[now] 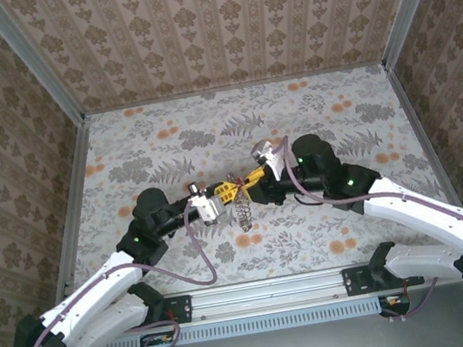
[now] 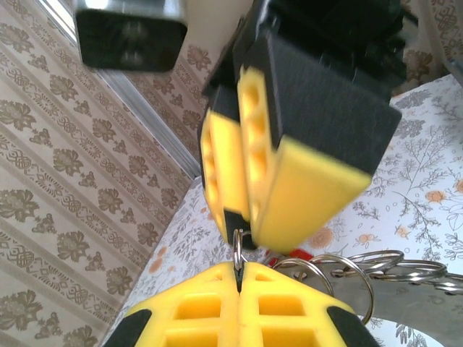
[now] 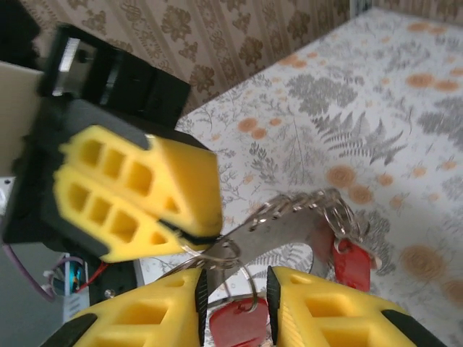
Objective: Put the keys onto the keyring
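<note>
Both grippers meet tip to tip above the middle of the table. In the left wrist view my left gripper (image 2: 239,269) is shut on a thin silvery wire of the keyring (image 2: 347,273). In the right wrist view the keyring (image 3: 289,230) is a flat silvery band strung with small rings, and it runs from the left gripper (image 3: 197,235) off to the right. My right gripper (image 3: 233,285) is open. One red-headed key (image 3: 239,324) hangs on a small ring between its pads, and another key (image 3: 351,264) dangles further right. From above, the keyring (image 1: 243,215) hangs below the left gripper (image 1: 226,194) and right gripper (image 1: 253,179).
The floral tablecloth (image 1: 165,140) covers the table, with patterned walls on three sides. Purple cables loop beside both arms. The rail (image 1: 268,295) runs along the near edge.
</note>
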You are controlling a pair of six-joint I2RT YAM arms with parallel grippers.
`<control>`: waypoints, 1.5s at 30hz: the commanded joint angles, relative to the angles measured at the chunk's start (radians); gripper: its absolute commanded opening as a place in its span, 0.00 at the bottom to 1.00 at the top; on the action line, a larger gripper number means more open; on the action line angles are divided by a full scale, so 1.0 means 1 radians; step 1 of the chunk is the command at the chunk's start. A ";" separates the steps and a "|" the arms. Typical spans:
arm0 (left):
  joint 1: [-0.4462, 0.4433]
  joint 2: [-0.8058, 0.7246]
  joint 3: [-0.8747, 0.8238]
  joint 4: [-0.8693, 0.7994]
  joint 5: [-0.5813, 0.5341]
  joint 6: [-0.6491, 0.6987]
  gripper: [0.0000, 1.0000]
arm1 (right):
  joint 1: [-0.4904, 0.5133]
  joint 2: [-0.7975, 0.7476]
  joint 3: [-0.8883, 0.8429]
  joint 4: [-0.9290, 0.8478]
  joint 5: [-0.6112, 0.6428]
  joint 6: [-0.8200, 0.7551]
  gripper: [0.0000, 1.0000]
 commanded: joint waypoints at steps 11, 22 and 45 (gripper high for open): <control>-0.008 0.018 0.006 0.119 0.057 -0.075 0.00 | -0.006 -0.144 -0.005 -0.164 0.053 -0.575 0.29; -0.025 0.049 0.029 0.125 0.125 -0.109 0.00 | -0.005 -0.108 0.064 -0.217 0.092 -0.807 0.25; -0.061 0.093 0.055 0.159 0.151 -0.161 0.00 | 0.010 -0.033 0.136 -0.329 0.033 -0.927 0.24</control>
